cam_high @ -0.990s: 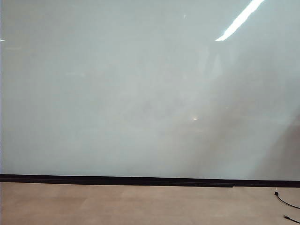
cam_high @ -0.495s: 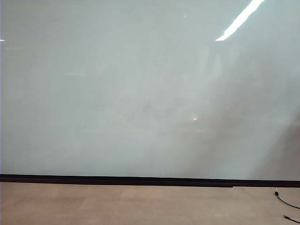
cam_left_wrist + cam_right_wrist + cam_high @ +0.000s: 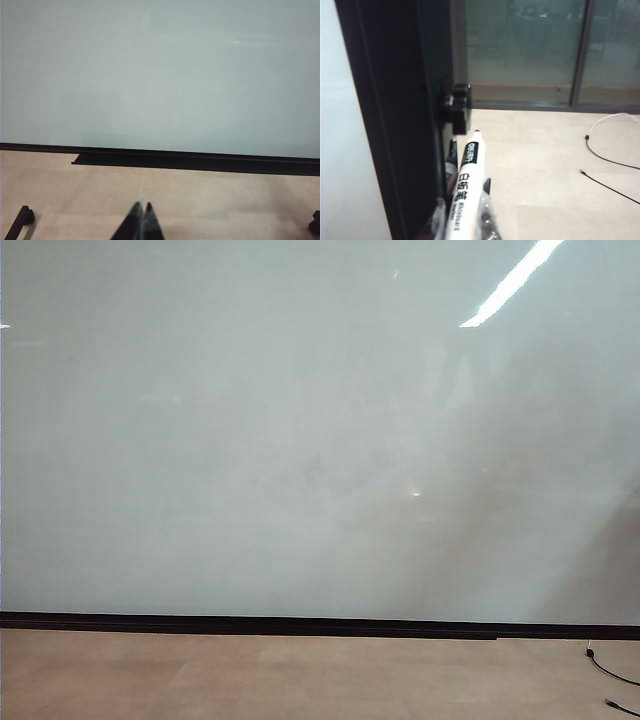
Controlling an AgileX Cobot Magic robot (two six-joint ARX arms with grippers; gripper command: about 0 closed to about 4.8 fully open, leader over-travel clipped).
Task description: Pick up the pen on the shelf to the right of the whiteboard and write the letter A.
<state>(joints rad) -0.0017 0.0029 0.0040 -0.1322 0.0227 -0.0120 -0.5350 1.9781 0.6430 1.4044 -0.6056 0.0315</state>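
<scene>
Exterior unchanged; right tool (image 3: 462,210) grips pen (image 3: 466,185); left tool (image 3: 141,220) closed, empty.

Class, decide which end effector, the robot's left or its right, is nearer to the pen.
Right. The right end effector sits around the pen, beside the whiteboard's dark edge. The left end effector is shut, low over the floor facing the whiteboard, with no pen near.

White pen (image 3: 466,200), black-banded; pale grey whiteboard (image 3: 250,440).
</scene>
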